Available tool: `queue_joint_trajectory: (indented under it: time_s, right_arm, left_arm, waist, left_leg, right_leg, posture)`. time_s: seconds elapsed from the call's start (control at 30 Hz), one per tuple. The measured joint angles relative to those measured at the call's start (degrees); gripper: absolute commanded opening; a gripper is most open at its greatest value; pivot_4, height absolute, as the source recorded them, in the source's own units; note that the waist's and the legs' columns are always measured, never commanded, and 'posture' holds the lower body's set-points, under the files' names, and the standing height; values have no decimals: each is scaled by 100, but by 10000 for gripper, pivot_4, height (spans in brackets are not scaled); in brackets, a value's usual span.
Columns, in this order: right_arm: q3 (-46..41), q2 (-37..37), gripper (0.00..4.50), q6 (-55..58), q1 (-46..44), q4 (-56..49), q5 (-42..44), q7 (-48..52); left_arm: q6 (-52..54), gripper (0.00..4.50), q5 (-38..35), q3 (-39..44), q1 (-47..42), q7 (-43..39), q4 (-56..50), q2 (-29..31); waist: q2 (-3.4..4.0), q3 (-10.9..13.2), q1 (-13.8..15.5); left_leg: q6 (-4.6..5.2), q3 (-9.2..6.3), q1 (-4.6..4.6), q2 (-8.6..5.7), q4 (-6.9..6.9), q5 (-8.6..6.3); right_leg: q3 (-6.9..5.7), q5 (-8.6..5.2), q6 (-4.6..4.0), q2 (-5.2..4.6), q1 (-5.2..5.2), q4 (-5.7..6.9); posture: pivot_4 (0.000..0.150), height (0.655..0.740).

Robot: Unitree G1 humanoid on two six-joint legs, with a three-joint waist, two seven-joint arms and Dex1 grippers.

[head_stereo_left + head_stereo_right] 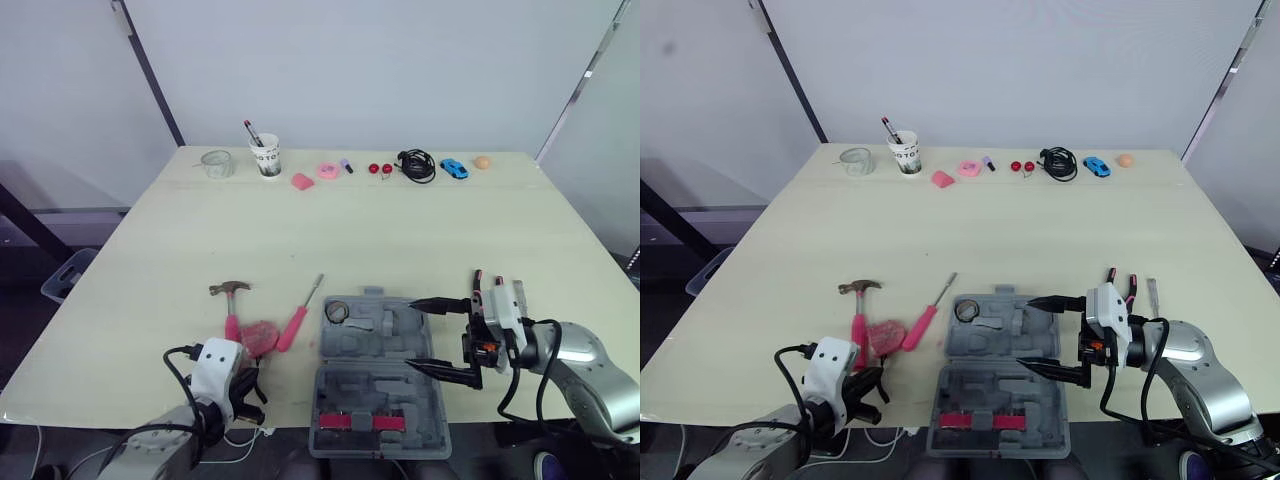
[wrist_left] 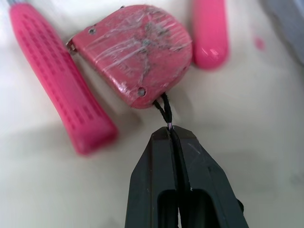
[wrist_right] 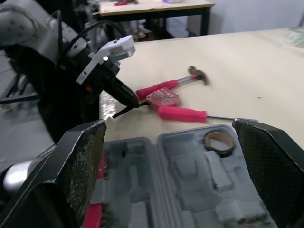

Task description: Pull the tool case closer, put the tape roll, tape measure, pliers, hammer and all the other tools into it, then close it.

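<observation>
Cord (image 2: 164, 107) of tape measure (image 2: 135, 52) seemingly nipped in closed left pincer (image 2: 172, 135), right pincer (image 1: 411, 334) wide above tool case (image 1: 400, 395).

No text can be read for certain. The white paper cup (image 1: 266, 157) at the far edge of the pale wooden desk (image 1: 400, 240) carries dark printed lettering, too small to make out. The pink tape measure wrapped in clear film (image 2: 137, 47) has a scuffed face with nothing legible.

Pale tabletop (image 1: 350, 230), open grey tool case (image 1: 380, 395) at its near edge, pink-handled hammer (image 1: 231, 295), tape measure (image 1: 260, 338) and screwdriver (image 1: 298, 318) beside the case, cup (image 1: 266, 157), black cable (image 1: 417, 164) and toy car (image 1: 454, 168) along the far edge
</observation>
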Motion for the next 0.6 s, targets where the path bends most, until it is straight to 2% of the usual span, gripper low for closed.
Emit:
queue_joint_trajectory:
  time_s: [0.2, 0.5, 0.6]
  right_arm:
    - [3, -15, 45000, -101, -5, 193, -111, 143]
    - [46, 55, 45000, -244, 10, 216, -178, 175]
    - [49, 64, 45000, -305, 32, 229, -220, 185]
  left_arm:
    - [-23, 438, -163, 458, 625, -325, -251, 207]
    - [-141, 438, -291, 409, 929, -461, -398, 151]
    - [-278, 8485, -320, 409, 974, -570, -398, 165]
  waist:
    - [3, 2, -6]
    - [3, 2, -3]
    - [3, 2, 0]
  left_leg:
    - [0, 2, 0, 2, 0, 0]
    - [0, 2, 0, 1, 0, 0]
    - [0, 2, 0, 1, 0, 0]
  right_leg:
    - [1, -1, 0, 0, -4, -1]
    - [0, -1, 0, 1, -4, -2]
    - [0, -1, 1, 1, -4, -2]
  posture:
    - [1500, 7400]
    - [1500, 7400]
    - [1500, 7400]
